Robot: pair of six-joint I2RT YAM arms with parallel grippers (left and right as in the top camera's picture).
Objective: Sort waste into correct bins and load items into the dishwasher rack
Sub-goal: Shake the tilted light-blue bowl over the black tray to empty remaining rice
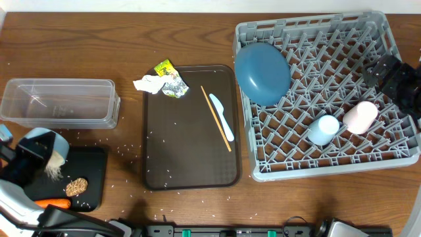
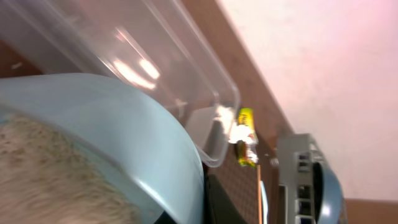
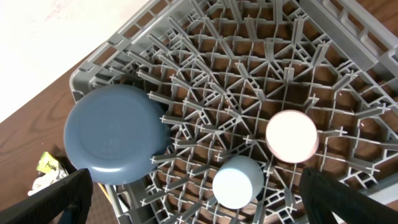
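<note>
My left gripper is shut on the light blue bowl, holding it tipped over the black tray. White rice spills from it next to a brown food lump and a carrot. In the left wrist view the bowl and rice fill the lower left of the frame and the fingers are hidden. The right gripper hangs open over the dishwasher rack. In the rack are the blue plate, pink cup and light blue cup.
The clear tub stands behind the black tray. A brown serving tray holds crumpled paper, wrappers, a chopstick and a knife. Loose rice grains dot the table around the trays.
</note>
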